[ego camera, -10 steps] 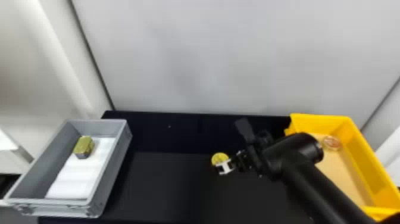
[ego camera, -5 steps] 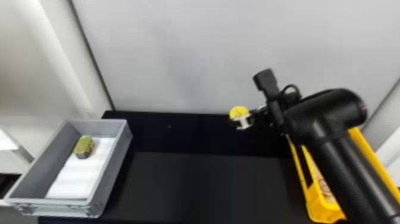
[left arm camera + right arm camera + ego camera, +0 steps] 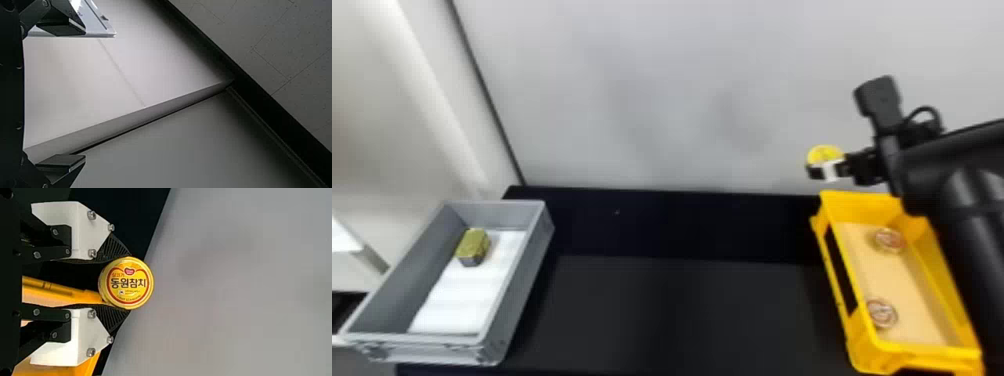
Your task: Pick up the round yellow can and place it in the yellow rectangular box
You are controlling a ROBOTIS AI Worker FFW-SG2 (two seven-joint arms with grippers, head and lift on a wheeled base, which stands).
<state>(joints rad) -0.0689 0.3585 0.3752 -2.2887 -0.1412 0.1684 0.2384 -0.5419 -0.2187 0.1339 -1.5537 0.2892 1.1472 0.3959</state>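
We pinch the round yellow can (image 3: 127, 283) by its curved side in our right gripper (image 3: 127, 282), raised near the far-left corner of the yellow rectangular box (image 3: 862, 207), presumably to clear its wall, our left gripper (image 3: 84, 94) spread wide.

Our right arm (image 3: 978, 240): raised | our right end effector (image 3: 826, 169): gripping | our left end effector (image 3: 85, 94): fingers spread wide
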